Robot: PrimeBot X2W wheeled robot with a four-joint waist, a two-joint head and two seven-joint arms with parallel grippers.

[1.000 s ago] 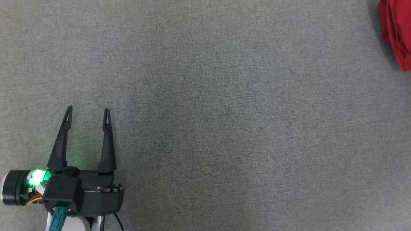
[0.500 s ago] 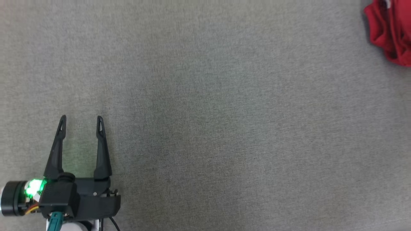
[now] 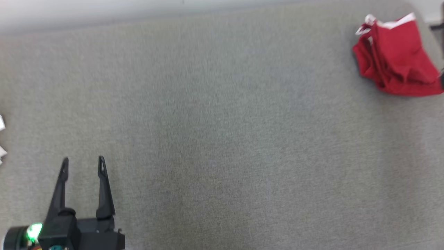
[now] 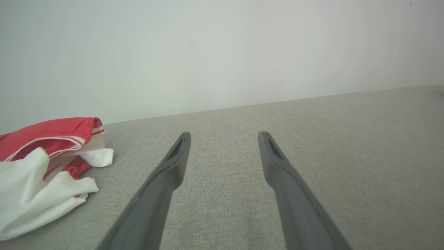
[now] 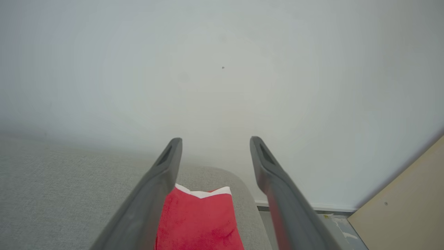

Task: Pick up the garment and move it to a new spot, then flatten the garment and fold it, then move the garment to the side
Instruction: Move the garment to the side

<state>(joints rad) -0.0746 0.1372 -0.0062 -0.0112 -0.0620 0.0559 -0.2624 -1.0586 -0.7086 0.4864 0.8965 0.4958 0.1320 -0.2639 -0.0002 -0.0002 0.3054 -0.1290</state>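
Change: the head camera has tilted up, so the crumpled red cloth garment with white trim (image 3: 395,66) now shows whole.
Garment: at the far right corner of the grey fabric-covered worktop (image 3: 222,139).
Right claw (image 5: 215,142): spread wide, empty, just above the garment, whose white-trimmed edge points away along the fingers.
Left claw (image 3: 83,159): spread wide, empty, well apart from it.
Nearer arm: the right, by judgement.

Grey fabric surface (image 3: 222,139), far right corner rounded; white wall (image 4: 222,52) behind far edge; red-and-white clothes pile (image 4: 41,166) at left edge; tan board (image 5: 409,201) beyond right corner.
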